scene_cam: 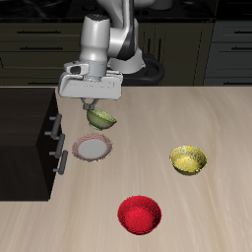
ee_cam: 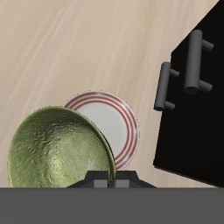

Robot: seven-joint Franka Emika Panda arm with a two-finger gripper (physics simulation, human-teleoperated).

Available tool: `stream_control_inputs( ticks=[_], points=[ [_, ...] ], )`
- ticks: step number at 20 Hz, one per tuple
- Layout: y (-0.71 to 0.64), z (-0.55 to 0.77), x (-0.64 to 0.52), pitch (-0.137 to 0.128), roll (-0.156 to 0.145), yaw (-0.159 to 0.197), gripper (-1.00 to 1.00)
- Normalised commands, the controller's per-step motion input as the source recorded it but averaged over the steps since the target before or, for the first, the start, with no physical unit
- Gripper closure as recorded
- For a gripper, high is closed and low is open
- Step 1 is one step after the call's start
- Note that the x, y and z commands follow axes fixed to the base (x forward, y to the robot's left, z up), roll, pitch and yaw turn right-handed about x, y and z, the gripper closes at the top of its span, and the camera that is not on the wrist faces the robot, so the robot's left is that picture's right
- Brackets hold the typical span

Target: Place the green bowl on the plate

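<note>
The olive-green bowl (scene_cam: 101,119) hangs tilted in the air, with my gripper (scene_cam: 92,106) shut on its rim. In the wrist view the green bowl (ee_cam: 59,150) fills the space close to the camera, its mottled inside facing me. The plate (scene_cam: 92,148) with the pinkish-red rim lies flat on the wooden table just below the bowl and slightly nearer the table's front edge. The bowl partly covers the plate (ee_cam: 118,122) in the wrist view. My fingertips are mostly hidden by the gripper body and the bowl.
A yellow bowl (scene_cam: 188,158) sits on the table well away from the plate. A red bowl (scene_cam: 139,215) rests near the table's front edge. A black cabinet with handles (scene_cam: 51,133) stands right beside the plate; the cabinet (ee_cam: 188,96) also shows in the wrist view.
</note>
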Motion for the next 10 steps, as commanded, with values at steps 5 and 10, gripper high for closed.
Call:
stream_control_inputs(
  ticks=[5, 10],
  points=[
    [0.07, -0.10, 0.02, -0.005, 0.017, 0.014, 1.00],
    [0.04, -0.14, 0.09, -0.021, 0.005, 0.026, 1.00]
  ],
)
